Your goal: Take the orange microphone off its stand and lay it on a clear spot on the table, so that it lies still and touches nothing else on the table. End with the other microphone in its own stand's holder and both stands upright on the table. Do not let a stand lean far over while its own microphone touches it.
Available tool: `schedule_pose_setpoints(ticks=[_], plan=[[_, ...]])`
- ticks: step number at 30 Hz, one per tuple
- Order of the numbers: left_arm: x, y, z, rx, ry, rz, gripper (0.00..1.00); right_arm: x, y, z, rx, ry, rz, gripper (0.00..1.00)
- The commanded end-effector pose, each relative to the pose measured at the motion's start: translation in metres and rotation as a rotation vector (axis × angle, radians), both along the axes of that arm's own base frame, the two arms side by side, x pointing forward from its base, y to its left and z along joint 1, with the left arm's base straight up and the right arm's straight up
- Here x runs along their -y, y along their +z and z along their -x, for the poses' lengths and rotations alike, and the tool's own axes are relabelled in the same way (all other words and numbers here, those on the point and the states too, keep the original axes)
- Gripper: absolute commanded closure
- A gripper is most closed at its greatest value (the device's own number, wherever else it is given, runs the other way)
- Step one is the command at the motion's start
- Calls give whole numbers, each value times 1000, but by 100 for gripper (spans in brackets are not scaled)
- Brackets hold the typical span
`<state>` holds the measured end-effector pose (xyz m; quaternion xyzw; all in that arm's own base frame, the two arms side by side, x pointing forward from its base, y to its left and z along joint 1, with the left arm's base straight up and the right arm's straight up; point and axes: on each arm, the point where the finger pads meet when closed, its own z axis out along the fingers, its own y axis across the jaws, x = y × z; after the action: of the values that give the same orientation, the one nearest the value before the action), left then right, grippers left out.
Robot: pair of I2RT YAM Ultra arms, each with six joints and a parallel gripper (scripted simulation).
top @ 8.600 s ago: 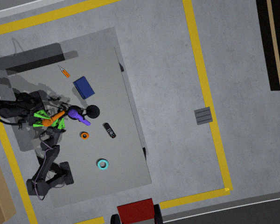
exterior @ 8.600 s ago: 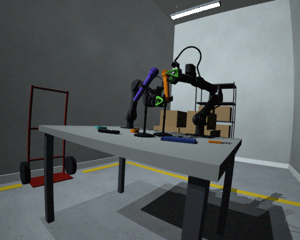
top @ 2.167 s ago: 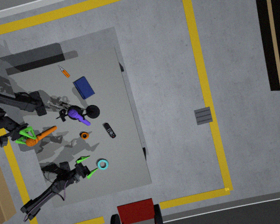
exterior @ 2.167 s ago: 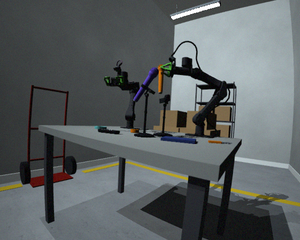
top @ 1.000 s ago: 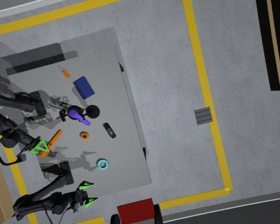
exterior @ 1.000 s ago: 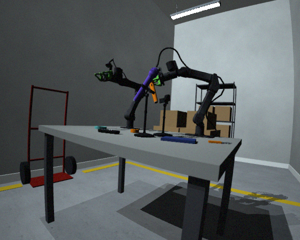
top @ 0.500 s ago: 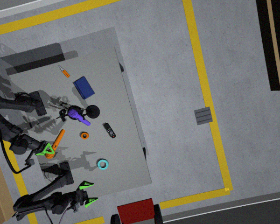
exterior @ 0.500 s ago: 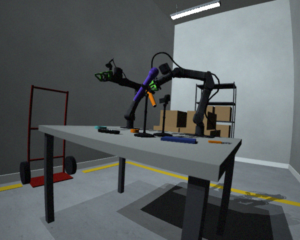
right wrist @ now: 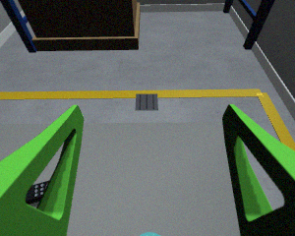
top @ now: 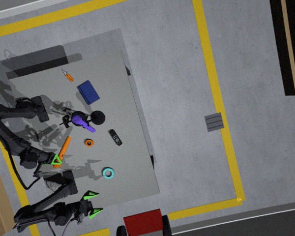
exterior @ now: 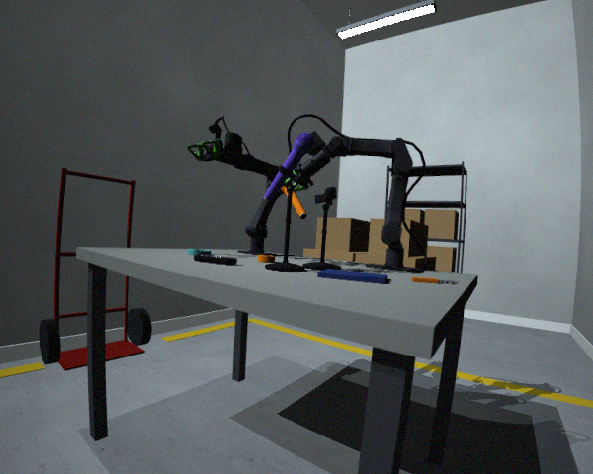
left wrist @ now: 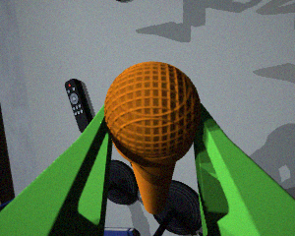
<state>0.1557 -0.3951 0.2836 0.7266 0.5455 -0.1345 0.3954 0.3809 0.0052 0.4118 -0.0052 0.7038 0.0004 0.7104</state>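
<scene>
Clock directions here follow the top view, with twelve at its upper edge. We have the orange microphone (top: 65, 147) (exterior: 295, 203) (left wrist: 152, 108) clamped around its head in the left end effector (top: 56, 159) (exterior: 296, 181) (left wrist: 152, 109), off its stand and raised over the bench (top: 132, 162) (exterior: 184, 273) (left wrist: 226, 39) (right wrist: 152, 172). Its head points toward seven o'clock, its tail toward one and downward. We see our right end effector (top: 100, 201) (exterior: 189, 148) (right wrist: 151, 110) wide open, holding nothing, raised at about six o'clock from the teal ring (top: 103, 173) (exterior: 199, 252) (right wrist: 149, 234).

The purple microphone (top: 85, 124) (exterior: 287, 171) sits slanted in its stand's holder, head toward ten o'clock. Its stand (top: 99, 117) (exterior: 287, 224) (left wrist: 120, 182) is upright; the bare stand (top: 82, 114) (exterior: 324, 229) (left wrist: 184, 197) is upright beside it, at nine o'clock. From the purple microphone's stand base, we find the black remote (top: 115, 137) (exterior: 214, 259) (left wrist: 79, 105) (right wrist: 37, 191) between four and five, the orange ring (top: 86, 142) (exterior: 266, 258) between six and seven, and the blue book (top: 89, 92) (exterior: 353, 276) (left wrist: 120, 232) toward eleven. The orange-handled tool (top: 69, 76) (exterior: 424, 280) lies at ten from the book.
</scene>
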Motion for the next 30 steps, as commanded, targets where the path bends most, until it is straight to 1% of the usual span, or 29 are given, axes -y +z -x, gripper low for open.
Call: schedule_pose_setpoints(ticks=[1,4,7,9,14,21,23,24,25,30], plan=[[8,11,3,45,-45,-9,100,3,6,4,17,-12,6,2],[13,0,6,47,-74,-53,100,3,6,4,17,-12,6,2],[13,3,10,50,-88,-49,100,3,6,4,17,-12,6,2],[20,-11,11,38,-108,-86,100,3,6,4,17,-12,6,2],[24,-37,17,38,-153,-186,100,3,6,4,17,-12,6,2],[30,-66,27,38,-225,-296,100,3,6,4,17,-12,6,2],[30,-66,27,38,-225,-296,100,3,6,4,17,-12,6,2],[29,-62,29,44,-236,-292,100,3,6,4,17,-12,6,2],[32,-73,28,36,-239,-320,100,3,6,4,17,-12,6,2],[34,-98,35,29,-294,-408,100,3,6,4,17,-12,6,2]])
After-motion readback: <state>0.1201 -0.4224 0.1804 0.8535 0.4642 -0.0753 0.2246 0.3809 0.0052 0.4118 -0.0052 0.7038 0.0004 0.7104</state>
